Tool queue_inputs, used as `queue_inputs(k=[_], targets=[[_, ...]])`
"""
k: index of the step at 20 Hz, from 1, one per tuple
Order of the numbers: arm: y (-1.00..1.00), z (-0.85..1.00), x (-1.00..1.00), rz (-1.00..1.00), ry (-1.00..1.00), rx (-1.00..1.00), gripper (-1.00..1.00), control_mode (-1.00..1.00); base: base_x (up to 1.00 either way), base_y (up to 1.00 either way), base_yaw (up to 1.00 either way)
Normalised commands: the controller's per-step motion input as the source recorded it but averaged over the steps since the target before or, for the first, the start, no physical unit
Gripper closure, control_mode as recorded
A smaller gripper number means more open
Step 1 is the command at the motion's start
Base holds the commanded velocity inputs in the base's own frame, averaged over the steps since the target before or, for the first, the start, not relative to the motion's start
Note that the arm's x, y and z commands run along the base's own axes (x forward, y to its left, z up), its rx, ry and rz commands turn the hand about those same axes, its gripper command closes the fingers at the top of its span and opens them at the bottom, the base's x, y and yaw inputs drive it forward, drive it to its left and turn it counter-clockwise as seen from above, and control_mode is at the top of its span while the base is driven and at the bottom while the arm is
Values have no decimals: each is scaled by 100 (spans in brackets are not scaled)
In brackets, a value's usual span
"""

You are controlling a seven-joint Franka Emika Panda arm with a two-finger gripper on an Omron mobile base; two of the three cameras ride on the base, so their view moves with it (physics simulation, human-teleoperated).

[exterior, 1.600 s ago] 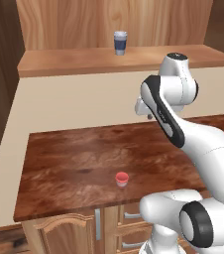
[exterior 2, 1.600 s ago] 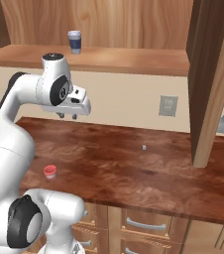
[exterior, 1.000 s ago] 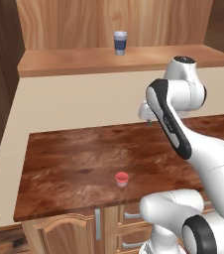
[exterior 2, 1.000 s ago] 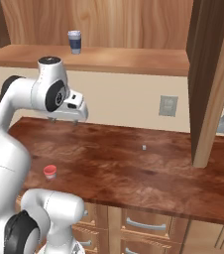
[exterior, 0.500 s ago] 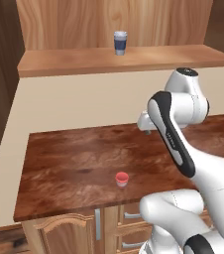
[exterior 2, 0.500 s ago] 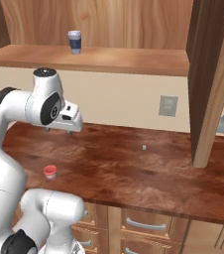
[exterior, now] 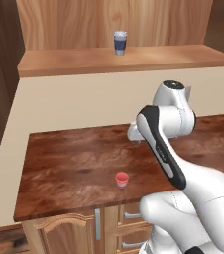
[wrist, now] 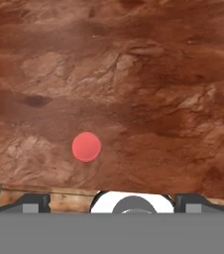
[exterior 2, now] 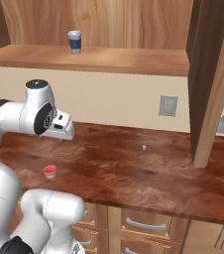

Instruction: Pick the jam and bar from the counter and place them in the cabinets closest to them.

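The jam (exterior: 121,179) is a tiny red pot standing on the dark wood-grain counter (exterior: 69,163) close to its front edge. The right base view shows the jam (exterior 2: 49,171) below and to the left of my hand. My gripper (exterior 2: 58,137) hangs above the counter, behind the jam and pointing down. In the hand view the jam (wrist: 86,147) lies left of centre, ahead of the fingertips (wrist: 33,201), which stand wide apart and open with nothing between them. The bar is out of view. The open cabinet shelf (exterior: 109,59) runs above the counter.
A blue-grey cup (exterior: 120,42) with a pale lid stands on the shelf. A small grey speck (exterior 2: 143,147) lies on the counter near the back wall. A wall outlet (exterior 2: 168,105) and a tall cabinet side panel (exterior 2: 213,74) are at the right. Drawer fronts (exterior 2: 148,225) sit below.
The arm has folded downward and the hand has dropped from near shelf height but is still well above the counter, closer to the jam. The jam has not moved.
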Motion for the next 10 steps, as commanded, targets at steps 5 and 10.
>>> queue_inputs(k=[5, 10], targets=[[26, -36, 0, 0, 3, 0, -100, -100, 0, 0, 0], [28, -38, 2, 0, 5, 0, -100, -100, 0, 0, 0]])
